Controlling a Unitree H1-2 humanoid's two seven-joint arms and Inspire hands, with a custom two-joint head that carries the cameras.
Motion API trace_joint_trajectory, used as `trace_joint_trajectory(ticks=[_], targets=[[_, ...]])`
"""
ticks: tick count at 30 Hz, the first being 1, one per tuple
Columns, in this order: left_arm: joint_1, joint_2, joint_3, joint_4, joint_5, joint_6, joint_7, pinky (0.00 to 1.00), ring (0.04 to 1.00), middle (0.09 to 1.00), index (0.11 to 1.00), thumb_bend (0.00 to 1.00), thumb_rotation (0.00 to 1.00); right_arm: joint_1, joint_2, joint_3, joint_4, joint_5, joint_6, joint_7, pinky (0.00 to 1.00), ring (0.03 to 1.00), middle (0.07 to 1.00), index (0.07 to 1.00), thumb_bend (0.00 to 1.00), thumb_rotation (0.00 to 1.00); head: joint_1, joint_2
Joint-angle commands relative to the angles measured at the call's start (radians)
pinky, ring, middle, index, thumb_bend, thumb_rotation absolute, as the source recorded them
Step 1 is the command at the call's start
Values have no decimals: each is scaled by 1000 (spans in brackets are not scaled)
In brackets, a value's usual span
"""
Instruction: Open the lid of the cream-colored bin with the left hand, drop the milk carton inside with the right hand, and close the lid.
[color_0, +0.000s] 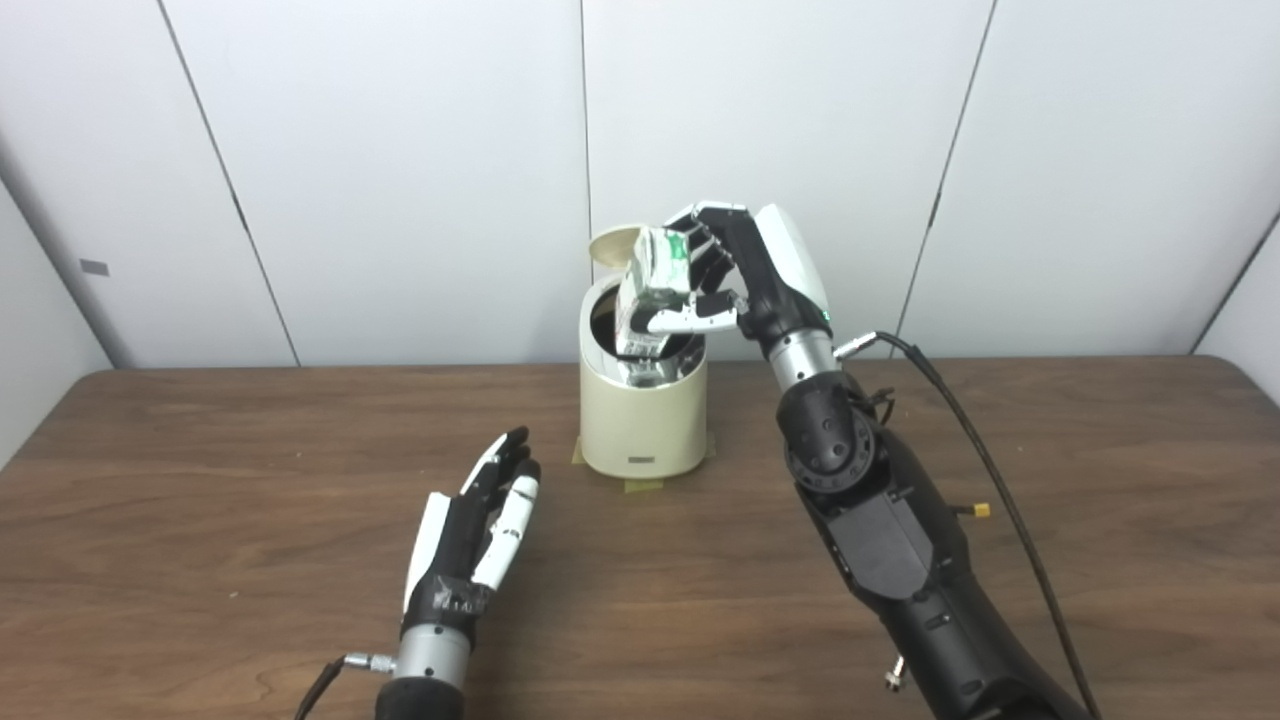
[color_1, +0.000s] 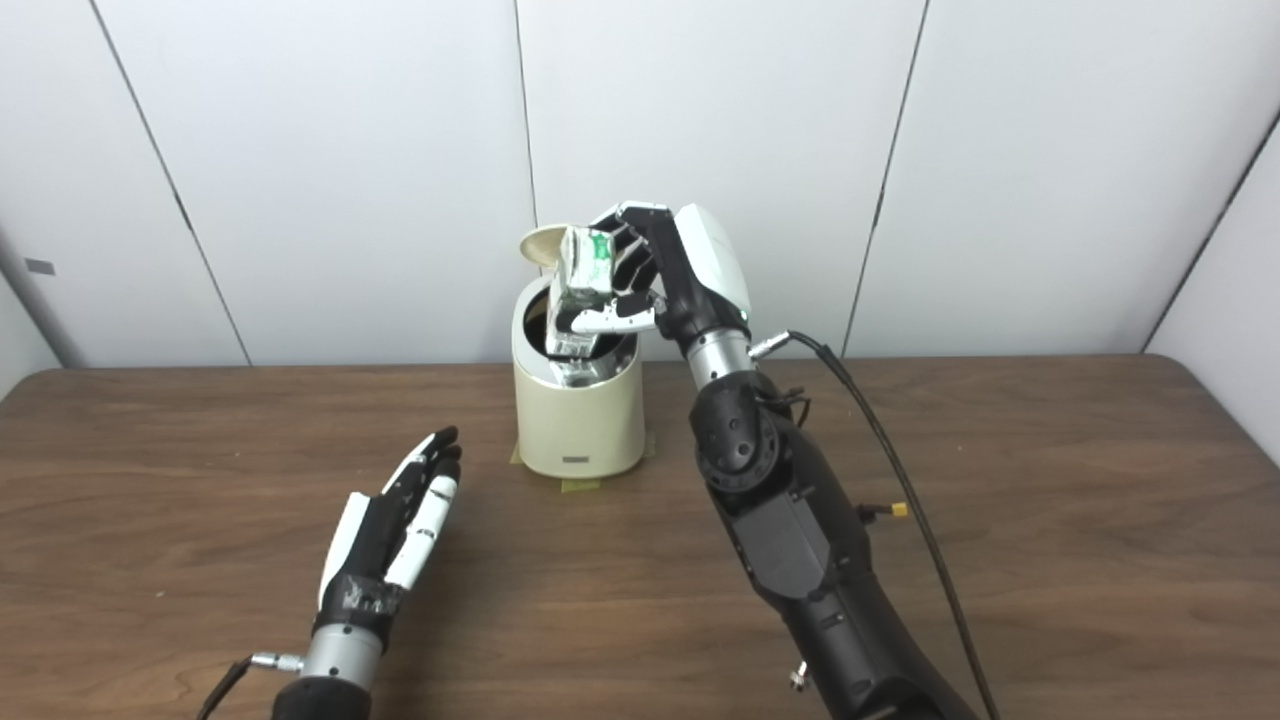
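Observation:
The cream-colored bin (color_0: 642, 420) stands at the middle back of the table, its lid (color_0: 613, 243) tipped up and open behind the mouth. My right hand (color_0: 735, 275) is shut on the white and green milk carton (color_0: 655, 290) and holds it upright, its lower end at the bin's open mouth. In the right eye view the carton (color_1: 583, 285) sits the same way over the bin (color_1: 578, 415). My left hand (color_0: 478, 525) is open and empty, low over the table in front and left of the bin, fingers pointing toward it.
The wooden table (color_0: 200, 500) ends at a white panelled wall (color_0: 400, 150) close behind the bin. Yellow tape (color_0: 645, 487) marks the bin's foot. A black cable (color_0: 960, 420) hangs along my right forearm.

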Motion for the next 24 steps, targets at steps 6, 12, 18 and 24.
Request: trace_joint_trajectory(ticks=[6, 12, 18, 24], targets=[[-25, -7, -5, -32, 17, -45, 17, 919, 930, 911, 926, 413, 877, -104, -6, -17, 39, 5, -77, -64, 353, 403, 495, 509, 518, 0, -2, 2], [-23, -10, -4, -42, 18, -40, 14, 921, 929, 907, 922, 407, 864, -109, -18, -5, 67, -11, -92, -85, 358, 398, 495, 512, 518, 0, -1, 10], [-19, -10, -14, -46, 28, -45, 13, 910, 918, 897, 918, 405, 857, -103, -47, 32, 85, -43, -145, -90, 361, 386, 504, 515, 516, 0, 3, 18], [-18, -8, -22, -50, 42, -34, 13, 903, 914, 896, 915, 402, 862, -95, -79, 110, 51, -217, -7, -78, 162, 223, 352, 508, 523, 73, 3, 21]])
